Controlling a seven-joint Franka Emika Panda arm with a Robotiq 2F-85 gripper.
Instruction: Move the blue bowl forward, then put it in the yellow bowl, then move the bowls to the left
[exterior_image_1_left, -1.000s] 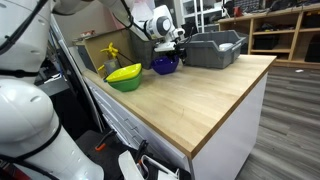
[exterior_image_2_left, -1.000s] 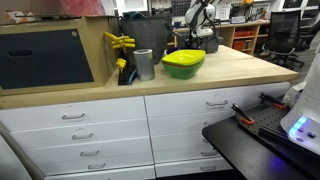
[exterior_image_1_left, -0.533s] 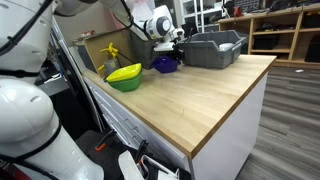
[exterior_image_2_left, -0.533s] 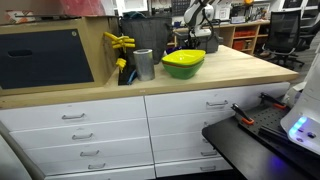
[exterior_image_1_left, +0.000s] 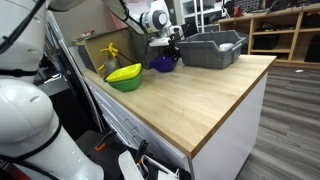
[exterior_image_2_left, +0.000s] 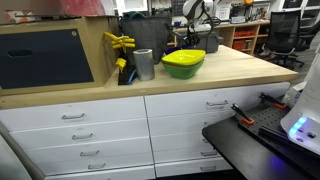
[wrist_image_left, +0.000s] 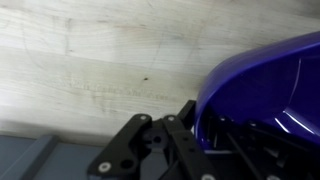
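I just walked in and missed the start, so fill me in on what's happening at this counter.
A robot arm is working on the blue bowl at the far end of the wooden counter, next to a grey bin. Its gripper is right at the bowl's rim. The wrist view shows the bowl close against the fingers, but whether they grip it cannot be told. The yellow bowl sits apart beside it, so the blue one is not yet inside.

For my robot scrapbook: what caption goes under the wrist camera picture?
Robot gripper right by the shiny blue bowl, pale wooden counter behind.
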